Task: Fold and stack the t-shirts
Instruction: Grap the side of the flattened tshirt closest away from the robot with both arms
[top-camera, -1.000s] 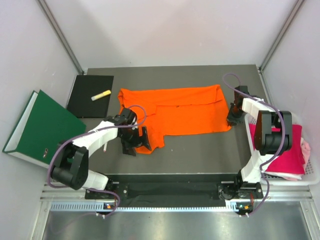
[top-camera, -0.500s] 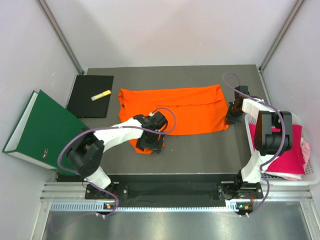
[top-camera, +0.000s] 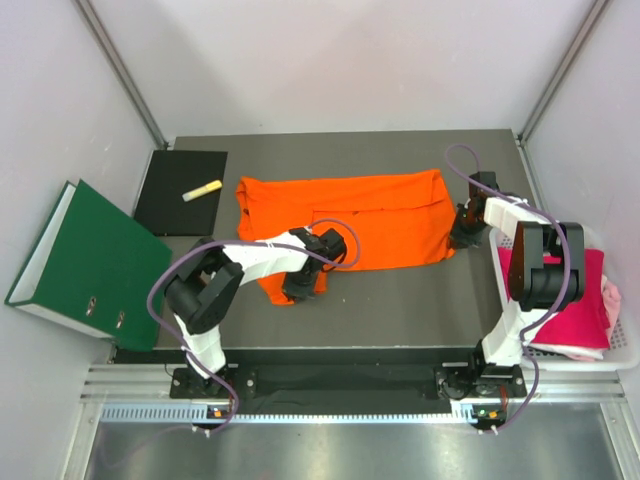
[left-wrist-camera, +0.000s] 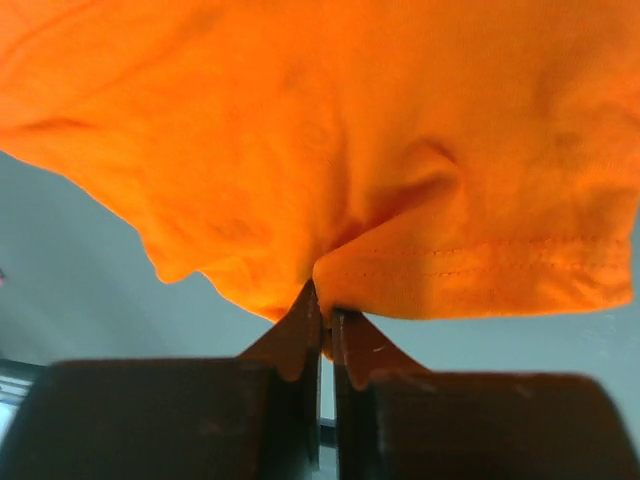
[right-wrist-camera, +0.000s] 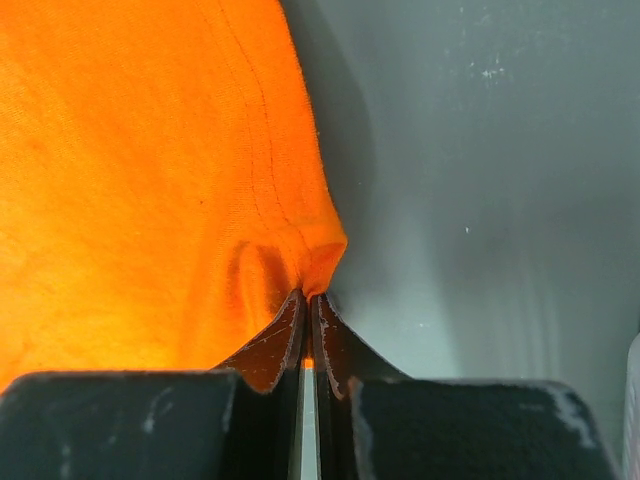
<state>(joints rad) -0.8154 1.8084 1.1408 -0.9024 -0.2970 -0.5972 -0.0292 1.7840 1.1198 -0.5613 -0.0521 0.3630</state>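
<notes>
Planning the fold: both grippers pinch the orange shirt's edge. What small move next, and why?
Probably raise both slightly. The left gripper and right gripper are shut on the orange t-shirt at its near edge, and it lies flat on the table; lifting frees that edge for folding.

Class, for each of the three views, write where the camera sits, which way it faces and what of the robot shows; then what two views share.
Top external: above and behind the robot, looking down on the table; both arms show.
Left wrist: behind the left gripper, facing down at the orange t-shirt hem it pinches.
Right wrist: behind the right gripper, facing down at the shirt corner it pinches.
Shared: all views show that orange t-shirt.
</notes>
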